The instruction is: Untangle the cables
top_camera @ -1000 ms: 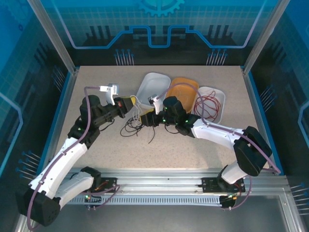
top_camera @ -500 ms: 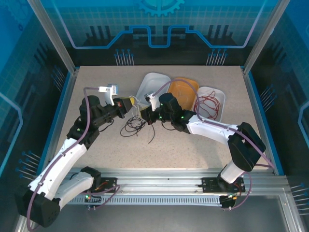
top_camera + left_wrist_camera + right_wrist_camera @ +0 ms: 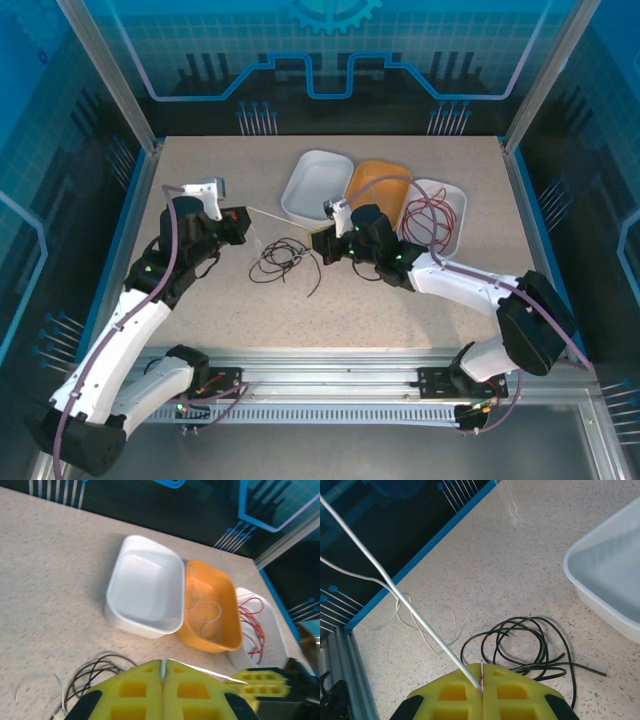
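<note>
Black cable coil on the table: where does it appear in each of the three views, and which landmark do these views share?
Top external: black cable coil left of centre on the table, nearer than the white tray.
Left wrist: bottom left, on the table.
Right wrist: lower centre, left of the tray.
Shared landmark: the white tray.

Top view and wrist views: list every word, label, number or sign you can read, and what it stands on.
None can be read. The tubs, table and arms carry no lettering; the back wall has only a gear drawing and lines.
</note>
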Robot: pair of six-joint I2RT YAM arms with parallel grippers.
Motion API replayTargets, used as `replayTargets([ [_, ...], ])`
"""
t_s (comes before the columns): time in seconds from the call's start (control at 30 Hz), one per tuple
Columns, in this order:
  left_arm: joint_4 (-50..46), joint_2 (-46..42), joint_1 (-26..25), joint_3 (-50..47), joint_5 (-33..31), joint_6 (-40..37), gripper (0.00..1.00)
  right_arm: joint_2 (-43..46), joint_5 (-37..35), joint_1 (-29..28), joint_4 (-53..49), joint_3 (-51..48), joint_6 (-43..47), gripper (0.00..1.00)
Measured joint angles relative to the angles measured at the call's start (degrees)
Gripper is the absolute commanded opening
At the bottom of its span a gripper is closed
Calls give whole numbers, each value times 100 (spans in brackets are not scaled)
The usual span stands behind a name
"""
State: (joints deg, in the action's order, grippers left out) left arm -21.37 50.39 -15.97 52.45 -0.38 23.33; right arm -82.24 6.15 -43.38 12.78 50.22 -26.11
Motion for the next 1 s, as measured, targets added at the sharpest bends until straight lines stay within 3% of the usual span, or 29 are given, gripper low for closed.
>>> replayTargets([
  [0.23,-396,-199,98,184,-109,-131,0,380,-28,0,-2,-72,-2,0],
  [0.4,-271,-407,297,184,-181,-236,0,597,15,55,-334,-59,31,32],
  [0.53,48,-498,494,264,33,-229,0,457,-151,-26,-909,105,173,41],
  [0.7,216,-293,494,654,485,-70,0,184,-278,-337,-1021,463,426,46],
  [1.0,365,175,494,1207,778,398,0,-345,-269,-741,-323,699,846,44],
])
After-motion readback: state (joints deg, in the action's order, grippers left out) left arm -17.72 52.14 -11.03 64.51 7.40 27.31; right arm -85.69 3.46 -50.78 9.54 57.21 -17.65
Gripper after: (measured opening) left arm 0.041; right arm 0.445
